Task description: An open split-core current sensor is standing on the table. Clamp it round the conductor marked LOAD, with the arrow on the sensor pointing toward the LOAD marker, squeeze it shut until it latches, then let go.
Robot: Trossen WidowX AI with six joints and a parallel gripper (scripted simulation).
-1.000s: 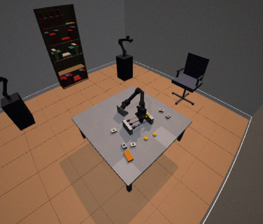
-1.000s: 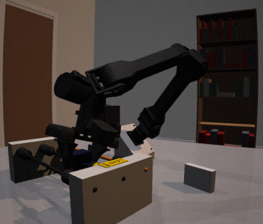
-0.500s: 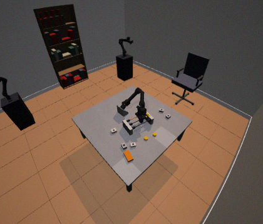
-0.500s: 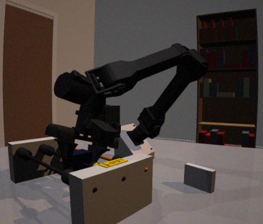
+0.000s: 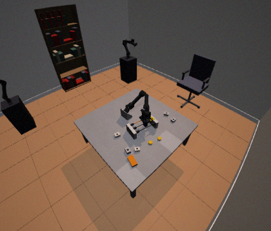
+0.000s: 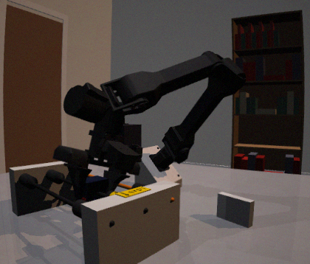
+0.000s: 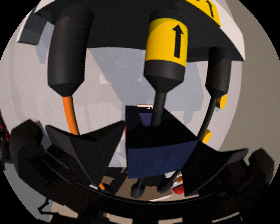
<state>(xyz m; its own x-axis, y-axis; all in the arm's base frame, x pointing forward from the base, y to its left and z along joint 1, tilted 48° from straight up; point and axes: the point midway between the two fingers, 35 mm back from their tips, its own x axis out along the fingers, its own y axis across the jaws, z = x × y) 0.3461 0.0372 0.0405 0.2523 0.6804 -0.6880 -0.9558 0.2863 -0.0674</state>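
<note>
In the wrist view my gripper [image 7: 149, 127] is shut on the dark blue split-core sensor [image 7: 157, 137], which sits round the thin middle conductor [image 7: 160, 104]. An orange conductor [image 7: 70, 112] runs on the left and a dark one [image 7: 216, 79] on the right. In the exterior view the gripper [image 6: 101, 173] reaches down between the two end blocks [image 6: 134, 217] [image 6: 23, 184], with the sensor [image 6: 97, 179] partly hidden. The sensor's own arrow is hidden.
The conductor fixture [image 5: 142, 126] stands mid-table by the arm's base. Several small white blocks, such as one [image 5: 117, 134], two yellow discs [image 5: 150, 142] [image 5: 159, 138], an orange slab [image 5: 132, 160] and a grey wedge [image 5: 124, 113] lie around it. A grey block [image 6: 235, 208] lies to the right.
</note>
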